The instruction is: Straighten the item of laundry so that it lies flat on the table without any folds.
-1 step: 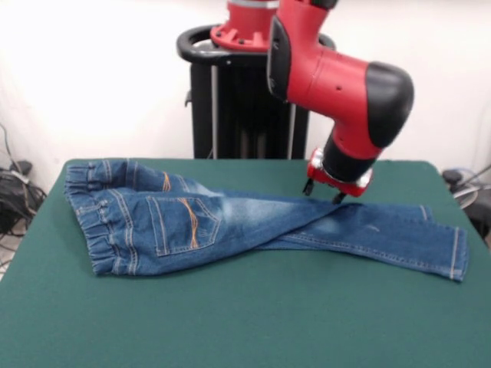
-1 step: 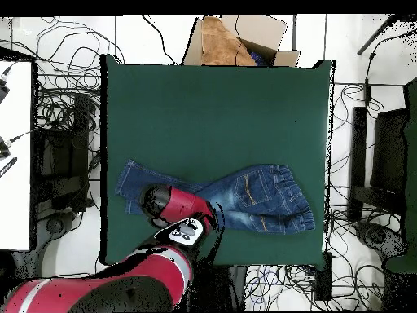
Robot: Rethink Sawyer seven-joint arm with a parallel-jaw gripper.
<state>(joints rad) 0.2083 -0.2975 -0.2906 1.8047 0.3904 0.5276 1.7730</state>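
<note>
— Start at the left of the front view. What do you see there?

— The jeans begin with their gathered waistband at the left middle of the frame, back pockets with orange stitching facing up. They lie on the green table, a little above its centre in this view.

— And moving right?

— The legs run off toward the right edge, one crossing over the other, so the cloth is not flat there; the hems end at the right middle. Creases show along the seat too.

— Where is the arm?

— The red and black arm comes down in the upper right part of the frame, and the gripper sits low over the legs, at their far edge. Only two dark tips peek out under the wrist. It is released, not clenched.

— Anything in the way?

— In the overhead view the arm covers the middle of the legs. Around the table, tangled cables crowd the floor at left, and a cardboard box stands at the top edge, touching the table's border.
</note>
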